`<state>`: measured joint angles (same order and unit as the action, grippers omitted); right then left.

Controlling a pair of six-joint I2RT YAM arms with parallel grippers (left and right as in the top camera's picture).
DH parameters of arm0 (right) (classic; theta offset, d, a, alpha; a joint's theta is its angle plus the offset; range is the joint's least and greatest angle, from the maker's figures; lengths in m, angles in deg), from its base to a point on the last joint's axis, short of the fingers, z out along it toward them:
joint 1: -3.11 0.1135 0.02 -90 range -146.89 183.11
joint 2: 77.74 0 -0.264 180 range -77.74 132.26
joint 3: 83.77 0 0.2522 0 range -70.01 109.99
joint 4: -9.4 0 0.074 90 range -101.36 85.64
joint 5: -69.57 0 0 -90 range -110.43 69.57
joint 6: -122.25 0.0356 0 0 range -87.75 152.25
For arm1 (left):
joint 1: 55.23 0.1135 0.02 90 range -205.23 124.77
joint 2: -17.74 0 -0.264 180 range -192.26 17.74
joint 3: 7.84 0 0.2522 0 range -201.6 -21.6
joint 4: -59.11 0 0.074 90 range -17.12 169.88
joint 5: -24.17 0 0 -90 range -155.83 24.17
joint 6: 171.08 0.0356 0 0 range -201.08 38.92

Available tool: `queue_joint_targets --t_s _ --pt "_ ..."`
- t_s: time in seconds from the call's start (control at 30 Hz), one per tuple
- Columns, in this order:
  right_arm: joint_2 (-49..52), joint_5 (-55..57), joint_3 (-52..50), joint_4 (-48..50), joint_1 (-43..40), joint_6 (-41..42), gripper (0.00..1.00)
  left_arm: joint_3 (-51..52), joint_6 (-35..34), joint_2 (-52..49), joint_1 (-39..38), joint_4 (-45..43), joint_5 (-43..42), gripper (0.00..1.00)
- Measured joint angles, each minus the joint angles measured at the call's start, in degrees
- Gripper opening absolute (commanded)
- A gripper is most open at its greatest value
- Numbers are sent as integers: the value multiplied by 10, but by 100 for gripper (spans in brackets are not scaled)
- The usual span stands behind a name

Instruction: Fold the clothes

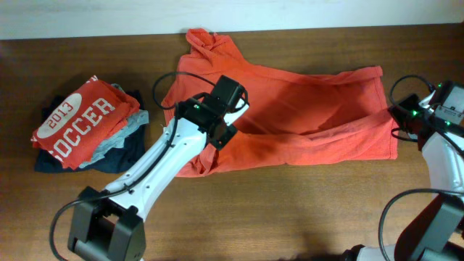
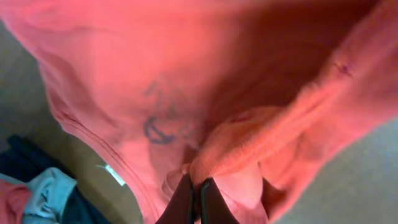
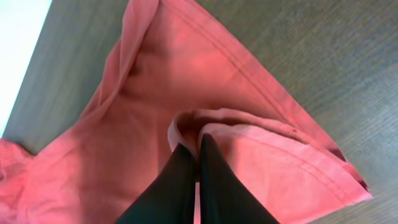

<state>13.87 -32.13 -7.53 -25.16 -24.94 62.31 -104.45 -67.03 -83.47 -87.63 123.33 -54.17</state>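
Observation:
The orange-red T-shirt (image 1: 304, 119) lies spread across the middle and right of the table, print side hidden; a faint dark print shows through the cloth in the left wrist view (image 2: 161, 121). My left gripper (image 1: 217, 130) is shut on a bunched fold of the shirt (image 2: 194, 177) near its left part. My right gripper (image 1: 400, 122) is shut on a fold of the shirt (image 3: 198, 140) at its right hem edge. The shirt's hem corner shows in the right wrist view (image 3: 323, 168).
A pile of folded garments sits at the left: a red shirt with white "2013 SOCCER" (image 1: 80, 119) on top of grey and navy pieces (image 1: 123, 148). The wooden table (image 1: 304, 210) runs along the front. A white wall strip (image 1: 87, 14) borders the back.

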Motion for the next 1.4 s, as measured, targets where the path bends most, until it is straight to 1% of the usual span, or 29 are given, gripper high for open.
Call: queue_joint_targets --t_s 0.07,0.27,0.3,0.33,0.37,0.4,0.43,0.47,0.5,0.53,0.57,0.67,0.77,0.8,0.83,0.9,0.93,0.97,1.0,1.1,1.2,1.23,1.27,1.4 --pt "11 3 0 13 0 0 4 0 1 -6 11 -20 3 6" --pt "37 9 0 24 0 0 5 0 7 -44 40 -58 4 10" --pt "41 11 0 24 0 0 7 0 9 -51 41 -62 4 11" --pt "43 11 0 25 0 1 13 0 11 -56 41 -64 3 19" --pt "45 11 0 26 0 3 27 0 13 -61 41 -66 3 33" --pt "45 11 0 29 0 3 44 0 15 -65 41 -66 3 51" --pt "46 12 0 32 0 3 56 0 17 -68 40 -66 3 55" --pt "46 12 0 36 0 3 63 0 17 -70 40 -67 3 57" --pt "46 13 0 39 0 2 65 0 17 -71 40 -67 4 66" --pt "46 13 0 40 0 3 66 0 20 -71 40 -67 8 80" --pt "46 13 0 40 0 2 68 -1 19 -71 40 -66 12 83" --pt "46 10 0 29 0 2 69 -10 14 -71 40 -40 24 84" --pt "44 -2 0 5 0 2 69 -40 -7 -71 41 26 33 85" --pt "41 -6 0 -5 0 2 69 -48 -12 -71 42 37 34 87" --pt "36 -12 0 -19 0 2 69 -65 -25 -71 43 66 35 95" --pt "17 -22 0 -51 0 2 69 -97 -48 -71 50 112 34 95" --pt "5 -28 0 -67 0 2 69 -109 -59 -71 54 133 27 94" --pt "-8 -33 0 -83 0 2 70 -118 -66 -70 58 149 17 91" --pt "-35 -41 0 -101 0 2 69 -125 -77 -68 67 174 -8 91" --pt "-70 -48 1 -145 0 1 70 -111 -106 -67 75 211 -54 89" --pt "-85 -52 1 -162 0 -4 70 -63 -131 -67 81 195 -99 49" --pt "-86 -52 1 -169 0 -5 70 -41 -139 -67 84 180 -116 43" --pt "-86 -53 1 -174 0 -5 70 -26 -145 -67 85 172 -129 41" --pt "-86 -54 1 -185 0 -6 70 24 -154 -67 88 139 -164 41"
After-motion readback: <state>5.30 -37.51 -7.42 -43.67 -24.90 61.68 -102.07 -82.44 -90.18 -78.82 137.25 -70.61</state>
